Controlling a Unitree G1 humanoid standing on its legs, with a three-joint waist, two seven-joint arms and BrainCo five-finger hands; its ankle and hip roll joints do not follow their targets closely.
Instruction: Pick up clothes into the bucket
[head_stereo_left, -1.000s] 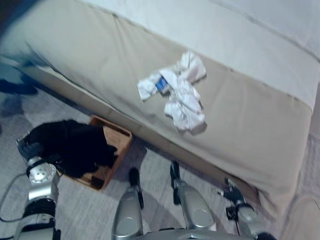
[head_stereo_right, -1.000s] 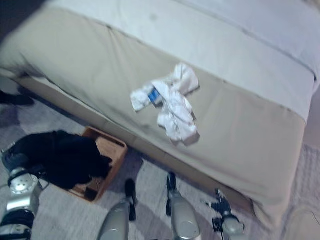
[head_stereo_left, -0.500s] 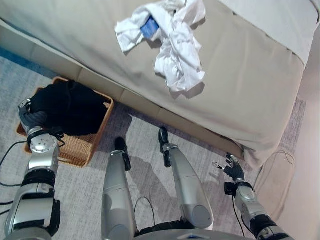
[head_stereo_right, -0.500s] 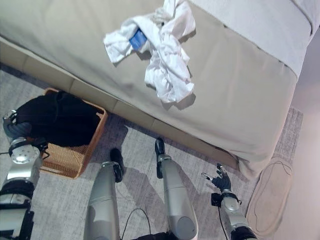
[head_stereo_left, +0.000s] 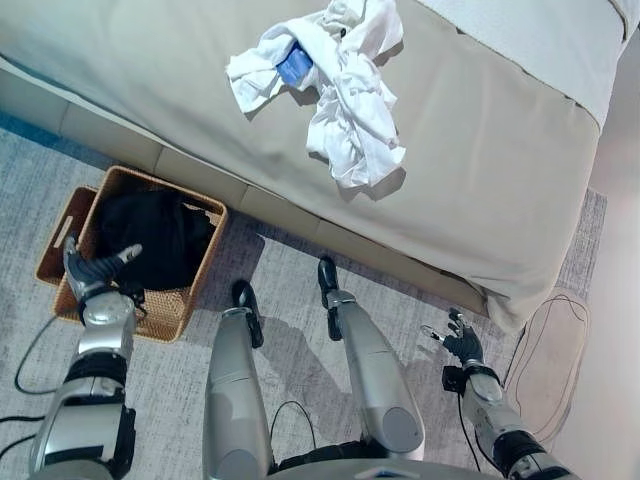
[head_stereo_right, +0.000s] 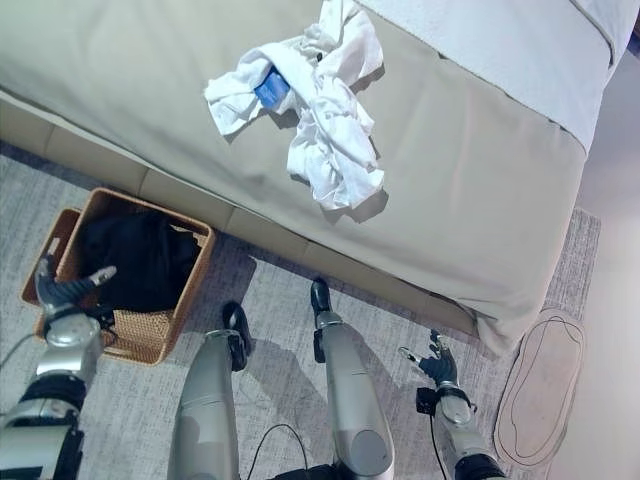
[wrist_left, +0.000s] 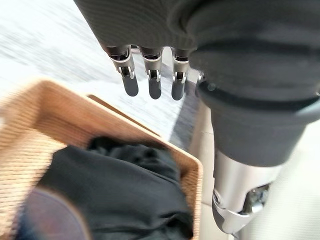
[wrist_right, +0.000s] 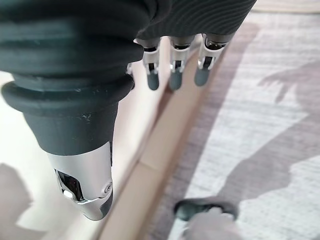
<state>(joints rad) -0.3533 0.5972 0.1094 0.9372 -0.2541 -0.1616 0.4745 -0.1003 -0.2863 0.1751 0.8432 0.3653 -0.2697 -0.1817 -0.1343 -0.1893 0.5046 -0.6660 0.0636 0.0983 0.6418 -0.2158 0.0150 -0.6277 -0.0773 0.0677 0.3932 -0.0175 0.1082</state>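
Observation:
A wicker basket (head_stereo_left: 207, 262) stands on the rug beside the bed, with a black garment (head_stereo_left: 150, 232) lying inside it. My left hand (head_stereo_left: 92, 274) hovers open over the basket's near rim, holding nothing. In the left wrist view its straight fingers (wrist_left: 150, 82) point past the basket rim (wrist_left: 130, 122) above the black garment (wrist_left: 120, 195). A crumpled white garment (head_stereo_left: 345, 95) with a blue patch (head_stereo_left: 294, 66) lies on the bed. My right hand (head_stereo_left: 461, 344) hangs open and empty over the rug near the bed's corner, with its fingers (wrist_right: 172, 75) straight.
The bed (head_stereo_left: 490, 170) has a beige cover and runs across the top of the view. A grey rug (head_stereo_left: 290, 320) covers the floor in front of it. A small wicker tray (head_stereo_left: 58, 238) adjoins the basket's left side. An oval mat (head_stereo_right: 540, 385) lies at the far right.
The camera has tilted down. My left hand, which was gripping the black garment over the basket, has let go and drawn back to the near rim. The garment now lies inside the basket.

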